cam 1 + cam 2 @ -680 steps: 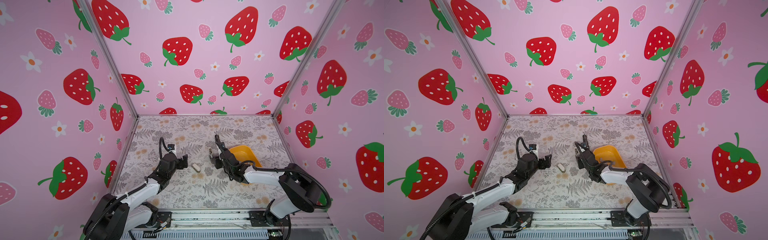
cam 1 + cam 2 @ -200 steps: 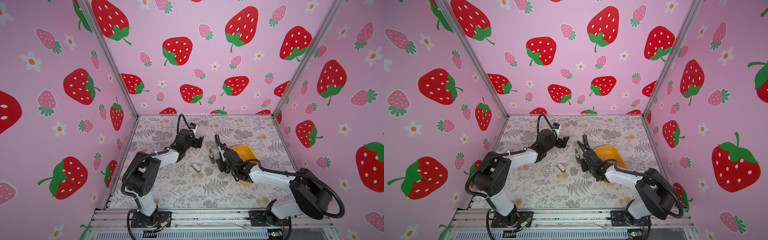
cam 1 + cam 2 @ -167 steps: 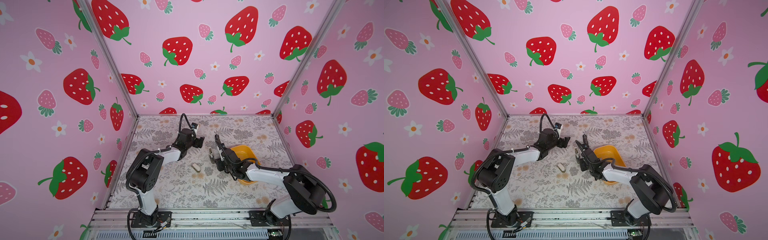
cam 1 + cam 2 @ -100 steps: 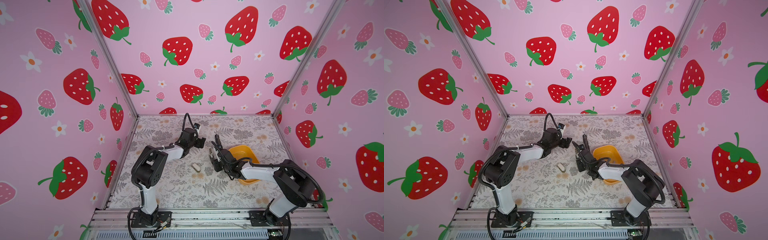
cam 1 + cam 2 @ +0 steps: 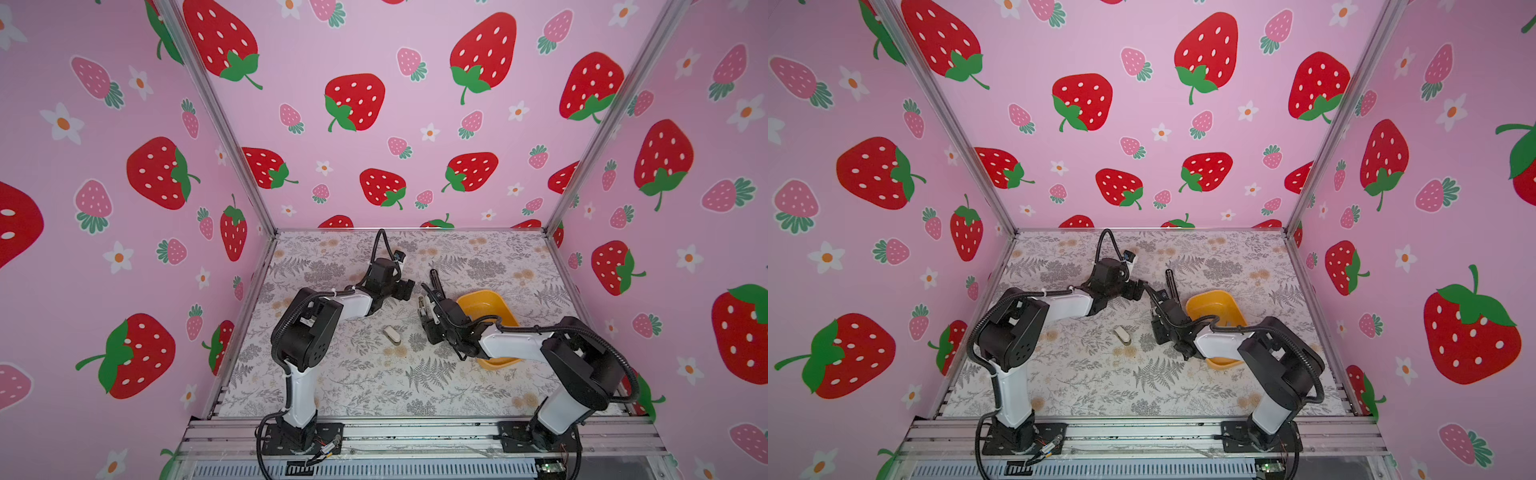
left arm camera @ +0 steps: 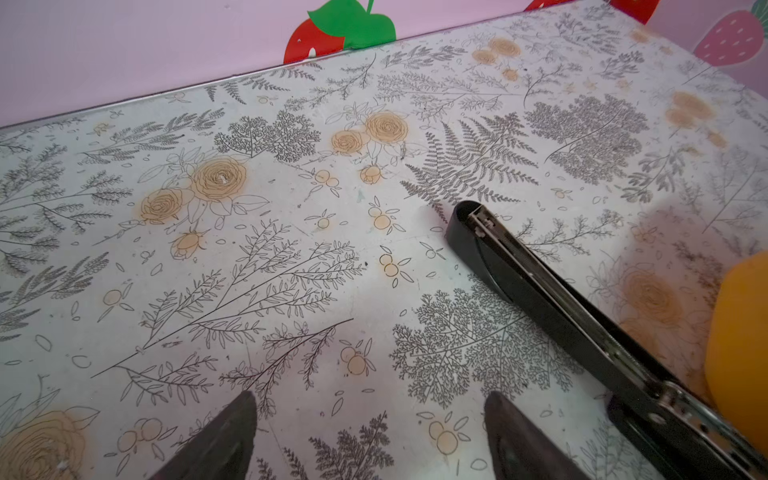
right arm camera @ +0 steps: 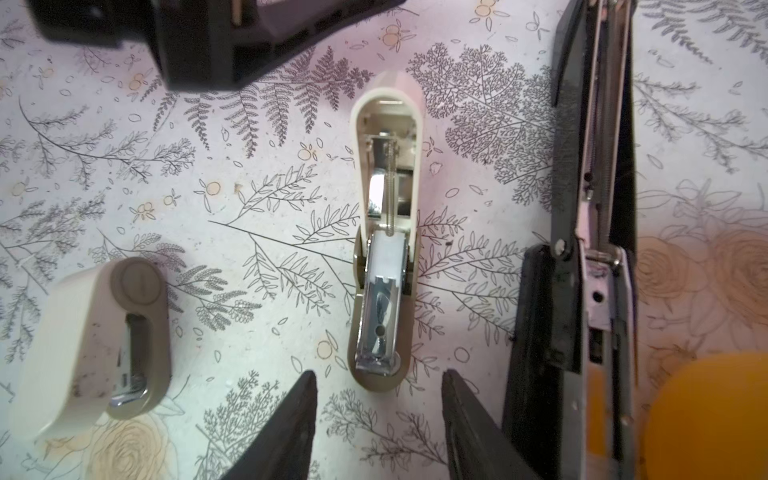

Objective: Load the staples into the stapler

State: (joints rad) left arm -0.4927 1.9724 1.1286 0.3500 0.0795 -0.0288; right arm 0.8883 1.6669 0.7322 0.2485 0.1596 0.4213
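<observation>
My left gripper [image 6: 370,409] hangs spread wide over the table [image 6: 291,257], grasping nothing, just left of the opened black stapler [image 6: 540,291]. My right gripper [image 7: 378,376] is partly spread and also empty. Its fingertips [image 7: 305,399] flank the closest end of the opened whitish stapler [image 7: 384,232] without touching it. That stapler lies mid-table, left of the yellow bowl [image 5: 482,303]. A closed whitish stapler [image 5: 390,334] lies nearer and further left. I cannot tell where the staples are.
</observation>
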